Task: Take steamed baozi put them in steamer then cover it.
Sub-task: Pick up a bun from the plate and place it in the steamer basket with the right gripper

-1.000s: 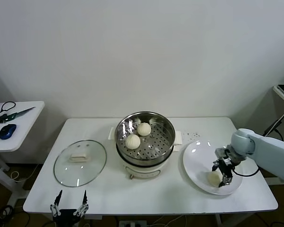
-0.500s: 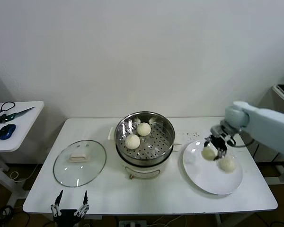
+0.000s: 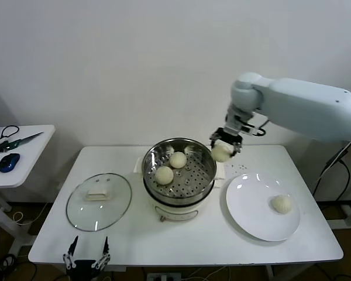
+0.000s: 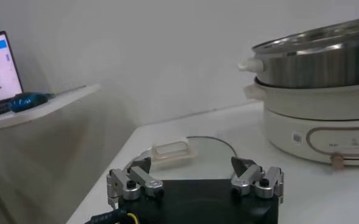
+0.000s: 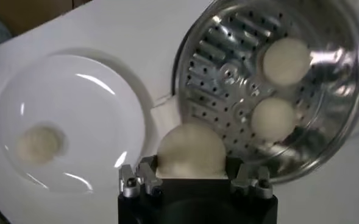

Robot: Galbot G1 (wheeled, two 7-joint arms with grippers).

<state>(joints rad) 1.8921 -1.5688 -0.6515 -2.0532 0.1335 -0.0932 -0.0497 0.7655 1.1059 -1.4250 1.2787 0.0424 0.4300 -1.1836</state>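
Right tool grips baozi beside steamer.

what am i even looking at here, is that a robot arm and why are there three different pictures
Yes, it is a two-armed robot at a white table. The wide picture comes from a camera on its head; the other two come from cameras on its wrists.

The right gripper is shut on a steamed baozi, held in the air just beside the steamer. The right wrist view looks down past that bun. Two more buns, one and another, lie on the steamer's perforated tray, and one lies on the white plate.

The glass cover lies flat on the table beside the steamer. The left gripper waits open at the table's near edge; its own camera looks across the cover toward the steamer.
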